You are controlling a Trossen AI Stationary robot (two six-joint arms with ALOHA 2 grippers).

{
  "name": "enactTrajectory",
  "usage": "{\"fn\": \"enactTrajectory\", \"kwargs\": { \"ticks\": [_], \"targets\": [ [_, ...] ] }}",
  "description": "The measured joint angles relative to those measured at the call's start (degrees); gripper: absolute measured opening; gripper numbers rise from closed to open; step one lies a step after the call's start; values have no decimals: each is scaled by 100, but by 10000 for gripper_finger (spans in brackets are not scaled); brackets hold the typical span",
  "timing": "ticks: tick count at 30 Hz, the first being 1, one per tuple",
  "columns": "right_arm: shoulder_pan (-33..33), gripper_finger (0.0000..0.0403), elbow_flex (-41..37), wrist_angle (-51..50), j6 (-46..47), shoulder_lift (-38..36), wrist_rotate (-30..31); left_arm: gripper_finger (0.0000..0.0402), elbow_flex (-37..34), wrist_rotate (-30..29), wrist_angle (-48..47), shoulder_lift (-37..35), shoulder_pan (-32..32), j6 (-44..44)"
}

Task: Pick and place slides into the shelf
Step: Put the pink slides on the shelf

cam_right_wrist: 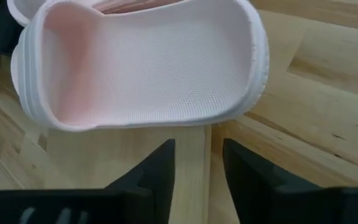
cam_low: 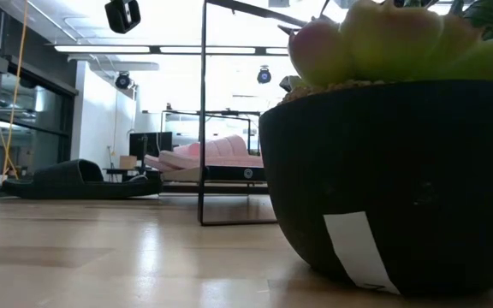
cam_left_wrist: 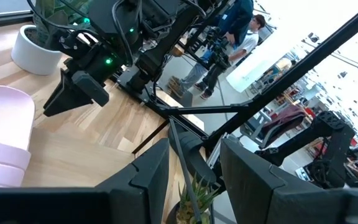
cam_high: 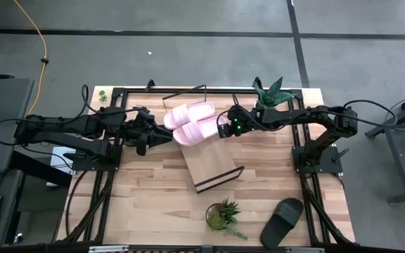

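Two pale pink slides (cam_high: 192, 123) lie side by side, soles down, on the upper part of the slanted shelf (cam_high: 213, 167). My right gripper (cam_high: 220, 131) hovers open just beside the near long side of the nearer pink slide (cam_right_wrist: 148, 62), fingertips short of its rim, over the shelf board (cam_right_wrist: 104, 149). My left gripper (cam_high: 166, 138) holds the shelf's wire frame at the left side beside the slides' other ends; a thin black shelf wire (cam_left_wrist: 180, 140) shows between its fingers. A black slide (cam_high: 281, 221) lies sole down on the table at the near right.
A potted plant (cam_high: 222, 215) stands near the front edge, left of the black slide. Another plant (cam_high: 271, 91) is at the far edge behind my right arm, and a small one (cam_high: 102, 93) at the far left corner. The shelf's wire frame (cam_low: 204, 111) rises above its board.
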Motion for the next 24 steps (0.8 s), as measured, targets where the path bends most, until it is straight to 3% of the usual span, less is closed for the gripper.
{"fn": "enactTrajectory", "kwargs": {
  "ticks": [12,24],
  "targets": [
    [-82,29,-1,148,-22,477,-342,133,0,0,0,-2,0,7],
    [71,1,0,662,-38,606,8,133,0,0,-65,-2,0,7]
  ]
}}
